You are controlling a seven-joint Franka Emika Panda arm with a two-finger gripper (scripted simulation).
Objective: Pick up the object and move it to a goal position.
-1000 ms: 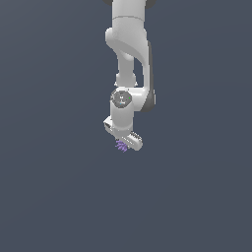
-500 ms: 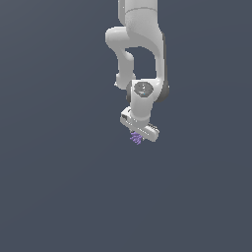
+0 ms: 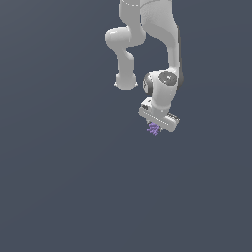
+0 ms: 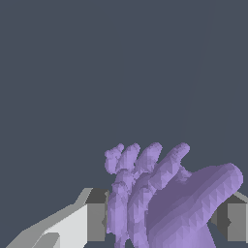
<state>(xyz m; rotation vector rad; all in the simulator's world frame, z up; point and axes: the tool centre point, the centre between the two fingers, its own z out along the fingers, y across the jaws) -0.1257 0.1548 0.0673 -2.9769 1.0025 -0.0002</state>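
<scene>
Carrying the object (image 3: pixel 154 129), I have the gripper (image 3: pixel 156 127) pinching it between its fingers (image 4: pixel 87 220), hanging below the arm over plain grey ground. Transport seems underway; next I'd hold the squeeze and steer toward the goal, which I can't see.

You get flat, even light and a plain slate-grey backdrop in both views, with no glare or cast shadows. The white arm (image 3: pixel 162 34) shades softly darker along its edge toward the exterior view's right. Up close, the purple cluster (image 4: pixel 164 198) shows crisp facets, no blur, only gentle shading between its lobes.
</scene>
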